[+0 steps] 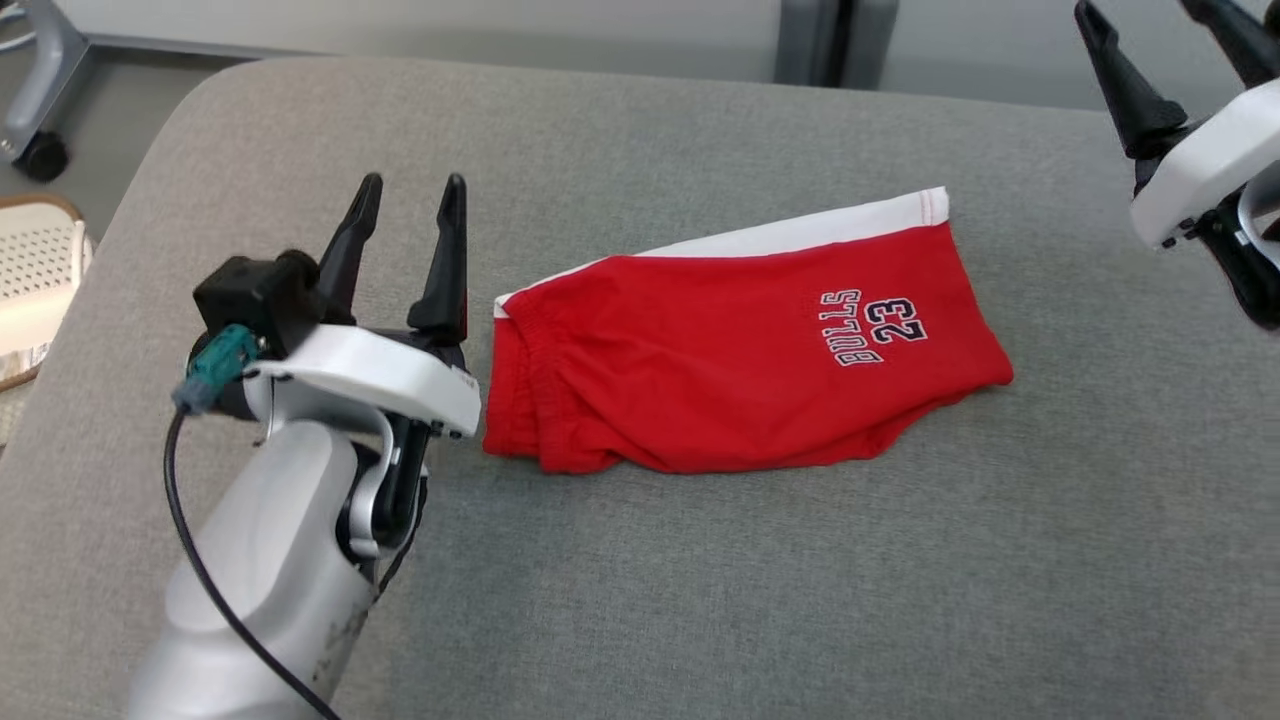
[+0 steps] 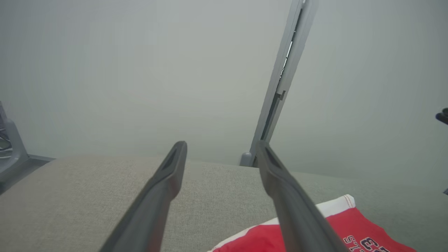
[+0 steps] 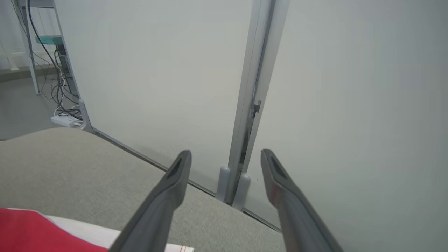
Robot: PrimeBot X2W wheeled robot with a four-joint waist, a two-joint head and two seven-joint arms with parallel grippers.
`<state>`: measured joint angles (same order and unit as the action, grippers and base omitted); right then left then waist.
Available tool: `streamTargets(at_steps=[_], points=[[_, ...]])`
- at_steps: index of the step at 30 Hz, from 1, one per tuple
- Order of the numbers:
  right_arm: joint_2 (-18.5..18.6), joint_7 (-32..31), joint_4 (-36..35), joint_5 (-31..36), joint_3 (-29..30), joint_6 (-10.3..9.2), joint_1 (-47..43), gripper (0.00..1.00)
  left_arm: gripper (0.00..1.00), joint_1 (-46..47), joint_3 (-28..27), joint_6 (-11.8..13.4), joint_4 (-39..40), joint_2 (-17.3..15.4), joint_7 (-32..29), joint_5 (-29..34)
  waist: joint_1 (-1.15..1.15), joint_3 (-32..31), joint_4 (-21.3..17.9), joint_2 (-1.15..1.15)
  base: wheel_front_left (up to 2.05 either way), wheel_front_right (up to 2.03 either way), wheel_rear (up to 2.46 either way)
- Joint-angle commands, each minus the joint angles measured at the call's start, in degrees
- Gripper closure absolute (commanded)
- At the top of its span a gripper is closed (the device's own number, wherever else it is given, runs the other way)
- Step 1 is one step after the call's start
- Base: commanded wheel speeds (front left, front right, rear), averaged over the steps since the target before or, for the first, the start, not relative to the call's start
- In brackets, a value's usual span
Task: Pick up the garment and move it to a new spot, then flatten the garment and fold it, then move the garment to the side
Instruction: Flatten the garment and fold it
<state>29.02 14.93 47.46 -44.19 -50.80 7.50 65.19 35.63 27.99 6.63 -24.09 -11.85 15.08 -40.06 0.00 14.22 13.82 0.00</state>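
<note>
While our left hand (image 1: 413, 185) and right hand (image 1: 1140, 15) are hanging spread wide and empty, the garment (image 1: 740, 350) is lying folded between them

A grey padded surface (image 1: 700, 560) spreads across the frame, its rounded corner at the upper left. Folded red shorts (image 1: 740, 340) lie flat on it just right of centre. Their elastic waistband is toward the left, a white stripe runs along the upper edge, and "BULLS 23" reads sideways near the right end.
</note>
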Motion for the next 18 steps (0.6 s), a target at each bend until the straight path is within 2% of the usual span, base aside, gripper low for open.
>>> streamTargets(at_steps=[1, 5, 9, 10, 14, 18], points=[[-0.61, 0.29, -2.25, 3.61, 5.04, -0.01, -5.26, 0.0, 0.0, -2.89, -2.24, 1.25, 2.65, 0.18, 0.06, 3.09, 0.0, -2.35, -2.34, 0.0, 0.0, 0.0, 0.0], [-4.34, 0.32, -12.29, 16.31, 21.27, -0.01, -16.57, 0.0, 0.0, -11.1, -7.49, 2.73, 9.13, 2.23, 0.07, 10.86, 0.0, -4.52, -4.28, 0.0, 0.0, 0.0, 0.0], [-10.52, 0.33, -21.1, 26.36, 32.9, -0.01, -29.62, 0.0, 0.0, -18.32, -11.47, 1.85, 12.31, 4.79, 0.08, 15.99, 0.0, -6.6, -5.79, 0.0, 0.0, 0.0, 0.0], [-10.52, 0.33, -21.1, 26.36, 32.9, -0.01, -29.62, 0.0, 0.0, -18.32, -11.47, 1.85, 12.31, 4.79, 0.08, 15.99, 0.0, -6.6, -5.79, 0.0, 0.0, 0.0, 0.0], [-17.0, 0.33, -26.25, 31.34, 40.6, -0.01, -39.25, 0.0, 0.0, -24.41, -14.49, -0.06, 13.65, 6.48, 0.08, 19.81, 0.0, -8.44, -6.97, 0.0, 0.0, 0.0, 0.0], [-21.61, 0.33, -28.45, 33.95, 44.99, -0.01, -46.32, 0.0, 0.0, -29.49, -16.82, -2.78, 14.49, 7.92, 0.08, 22.7, 0.0, -9.98, -7.73, 0.0, 0.0, 0.0, 0.0]])
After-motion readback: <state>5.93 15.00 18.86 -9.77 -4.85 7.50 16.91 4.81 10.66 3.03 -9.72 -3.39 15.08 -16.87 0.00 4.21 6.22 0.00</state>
